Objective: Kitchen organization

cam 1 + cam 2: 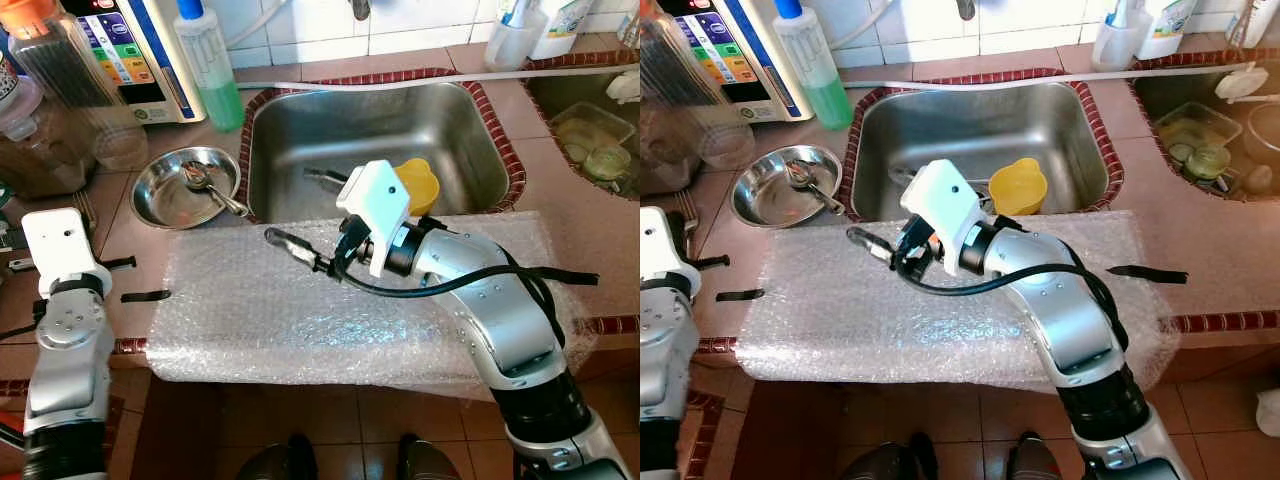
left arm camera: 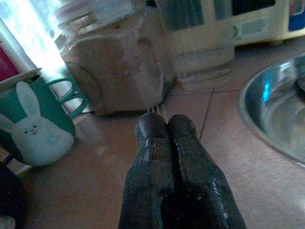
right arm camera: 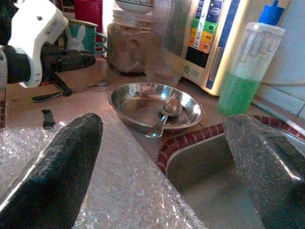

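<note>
Right gripper (image 3: 162, 167): fingers spread wide apart and holding nothing; it hovers over the far edge of the bubble wrap, at the near rim of the sink, pointing left toward the steel bowl.
Right arm (image 1: 490, 310): bent at the elbow, reaching from the near right across the bubble wrap, with the white wrist block over the sink's near rim.
Left gripper (image 2: 174, 162): fingers pressed together, empty, low over the counter at the left, pointing toward the far jars.
Left arm (image 1: 65, 340): raised at the near left edge of the counter, forearm running away from the robot, white wrist block on top.
Steel bowl (image 1: 185, 185): on the tiled counter just left of the sink, beyond the far-left corner of the bubble wrap.
Spoon (image 1: 205, 183): lies in the steel bowl, handle resting over the bowl's right rim.
Bubble wrap (image 1: 250, 320): sheet spread over the counter's near edge, in front of the sink.
Sink (image 1: 290, 150): steel basin edged with red tile, far of the bubble wrap.
Yellow cup (image 1: 1018, 188): inside the sink, near its front wall.
Green soap bottle (image 1: 210, 70): upright at the far-left corner of the sink.
Rabbit mug (image 2: 35, 126): green, on the counter at the far left, beside a jar (image 2: 114, 71) of brown contents.
Second basin (image 1: 1200, 100): at the far right, with dishes inside.
</note>
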